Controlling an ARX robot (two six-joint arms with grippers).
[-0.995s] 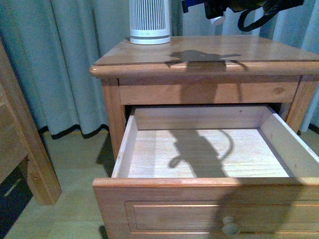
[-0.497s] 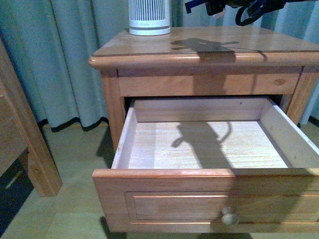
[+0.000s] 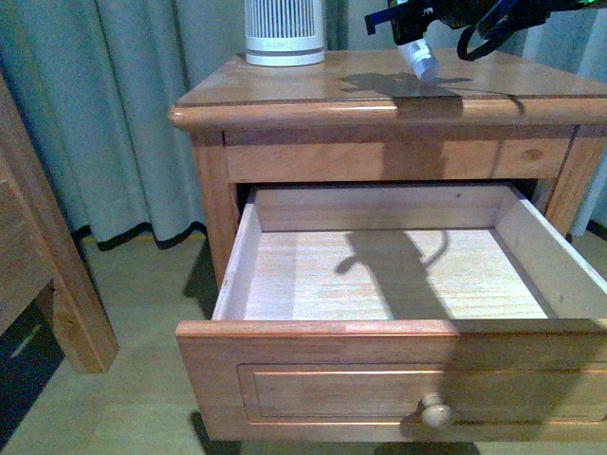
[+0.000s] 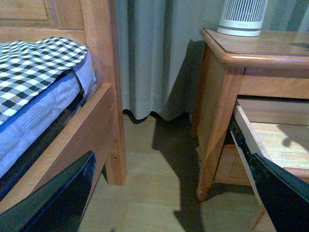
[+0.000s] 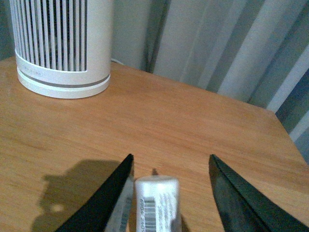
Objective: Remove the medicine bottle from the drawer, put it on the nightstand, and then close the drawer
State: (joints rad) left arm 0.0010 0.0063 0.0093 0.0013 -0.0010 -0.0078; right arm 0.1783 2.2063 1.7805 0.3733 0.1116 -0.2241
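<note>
When inspected nearest first, found the drawer (image 3: 313, 379) pulled out, pale floor bare. Found the left gripper (image 4: 172, 164) low beside the bed frame (image 4: 104, 72), fingers spread wide, empty, well apart from the work. Further back, found the medicine bottle (image 3: 424, 59) between the fingers of the right gripper (image 5: 171, 162), just over the nightstand (image 3: 275, 87) top, long axis tilted, lower end toward the wood. Saw a gap on one side in the right wrist view — cannot confirm a firm hold. Judged next: straight down. Beyond, noted a white ribbed device (image 3: 284, 33).

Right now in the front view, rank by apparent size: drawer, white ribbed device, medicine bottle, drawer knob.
drawer
white ribbed device, partly cropped
medicine bottle and drawer knob look alike; knob is nearer, so unranked
</note>
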